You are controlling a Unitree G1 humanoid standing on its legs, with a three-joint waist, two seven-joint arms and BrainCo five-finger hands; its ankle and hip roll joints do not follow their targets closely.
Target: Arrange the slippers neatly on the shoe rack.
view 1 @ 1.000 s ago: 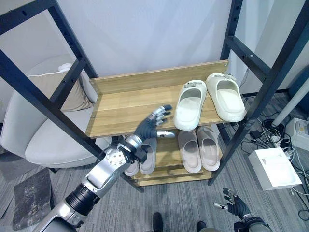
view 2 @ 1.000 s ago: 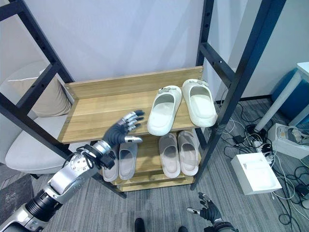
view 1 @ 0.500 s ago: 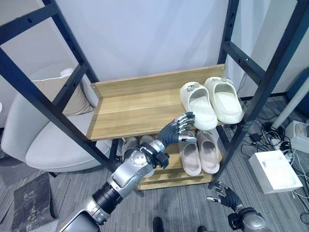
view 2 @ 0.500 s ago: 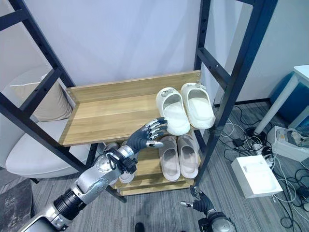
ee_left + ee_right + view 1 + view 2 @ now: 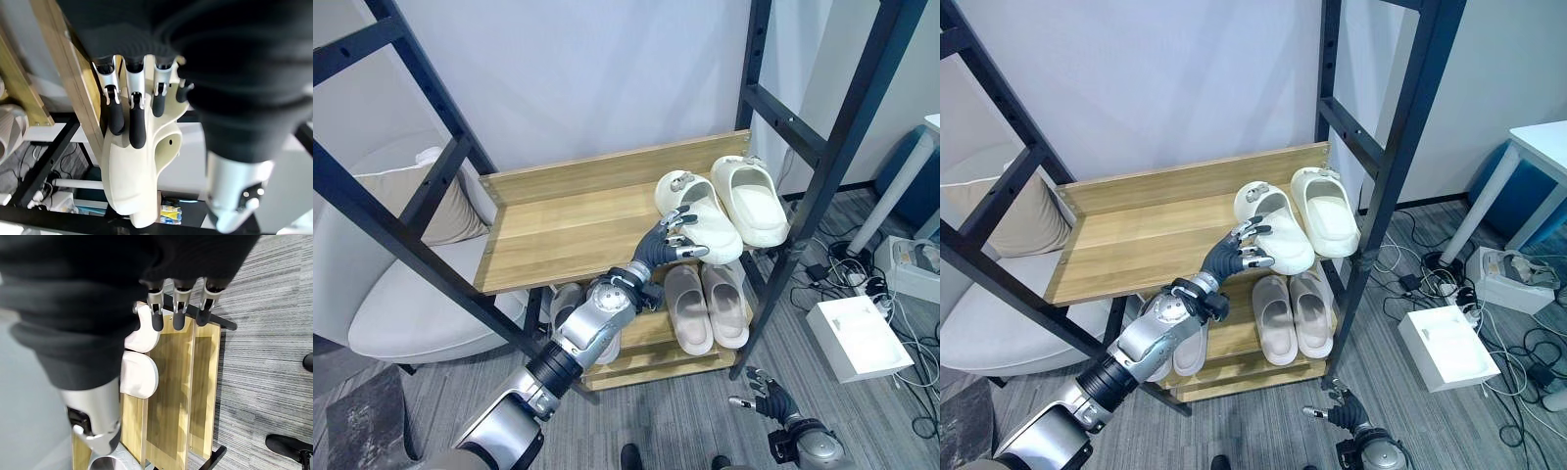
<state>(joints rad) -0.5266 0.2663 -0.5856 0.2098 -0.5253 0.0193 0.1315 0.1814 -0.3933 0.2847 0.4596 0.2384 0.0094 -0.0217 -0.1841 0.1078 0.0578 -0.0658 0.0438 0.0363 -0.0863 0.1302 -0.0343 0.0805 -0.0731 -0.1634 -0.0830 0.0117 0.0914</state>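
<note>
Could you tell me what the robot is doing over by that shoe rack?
It is tidying slippers on the wooden shoe rack. Its left hand is at the heel of the left cream slipper on the top shelf, with straight fingers laid against it. That slipper sits askew, angled toward its partner, the right cream slipper. Two more pairs sit on the lower shelf. The right hand hangs low near the floor, open and idle.

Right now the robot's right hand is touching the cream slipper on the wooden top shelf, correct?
Not quite: it is the left hand that touches the cream slipper on the wooden top shelf, as the left eye view shows. The right hand hangs low near the floor.
</note>
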